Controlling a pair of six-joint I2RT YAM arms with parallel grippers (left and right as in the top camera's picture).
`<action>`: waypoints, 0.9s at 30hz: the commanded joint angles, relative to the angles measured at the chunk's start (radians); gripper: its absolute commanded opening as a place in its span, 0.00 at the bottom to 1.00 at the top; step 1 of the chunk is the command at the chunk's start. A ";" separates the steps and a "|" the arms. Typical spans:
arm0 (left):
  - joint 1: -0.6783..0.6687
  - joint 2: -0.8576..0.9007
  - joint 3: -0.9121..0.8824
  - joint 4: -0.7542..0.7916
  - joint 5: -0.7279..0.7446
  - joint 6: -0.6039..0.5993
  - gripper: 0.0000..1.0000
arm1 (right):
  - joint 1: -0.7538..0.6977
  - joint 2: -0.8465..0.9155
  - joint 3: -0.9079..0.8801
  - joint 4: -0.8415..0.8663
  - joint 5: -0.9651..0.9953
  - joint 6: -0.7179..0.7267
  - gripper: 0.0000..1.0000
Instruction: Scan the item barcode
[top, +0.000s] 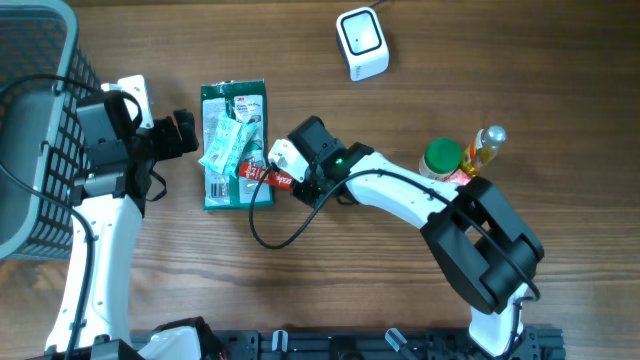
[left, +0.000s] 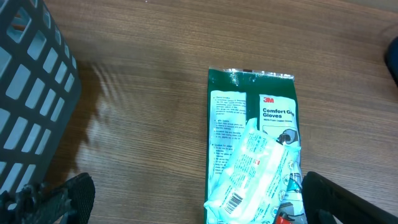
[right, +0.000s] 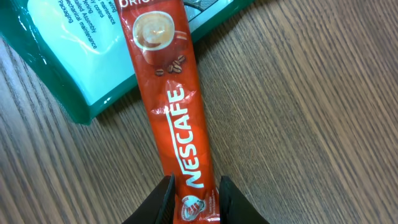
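**DESK:** What does the view from above give us?

**FLOOR:** Two arms at a wooden table (top: 330, 290). The right gripper (right: 194, 204) is around the near end of a red Nescafe stick (right: 171, 106), with a finger at each side of the wrapper but not yet closed on it. The stick's far end reaches over the corner of a green glove pack (top: 235, 190).

**DESK:** And the other arm?

**FLOOR:** The left gripper (left: 196, 190) is spread wide and holds nothing. It hovers just beside the glove pack, on the side nearer the grey basket (top: 30, 120). A clear packet (left: 255, 165) with a printed barcode lies on top of the pack.

**DESK:** Where is the scanner?

**FLOOR:** The white scanner (top: 362, 42) sits toward the far edge of the table, well apart from the stick. Nothing is in front of it.

**DESK:** So how far along is the job?

**FLOOR:** Early, by my reading. The stick has the gripper in place around it, and that is the only step that looks done. It has yet to be gripped, carried to the scanner and presented to it. The face turned to the wrist camera shows only the brand name and a coffee cup, so the barcode is probably on the hidden side and the stick would need turning. Whether the stick is lifted or resting on the pack, I cannot tell.
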 joint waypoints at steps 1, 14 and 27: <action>0.005 0.003 0.008 0.002 0.004 0.008 1.00 | 0.000 0.055 -0.005 -0.002 -0.005 -0.011 0.25; 0.005 0.003 0.008 0.002 0.004 0.008 1.00 | -0.008 0.006 -0.002 -0.049 -0.156 0.148 0.04; 0.005 0.003 0.008 0.002 0.004 0.008 1.00 | -0.449 -0.190 -0.002 -0.315 -1.468 0.169 0.04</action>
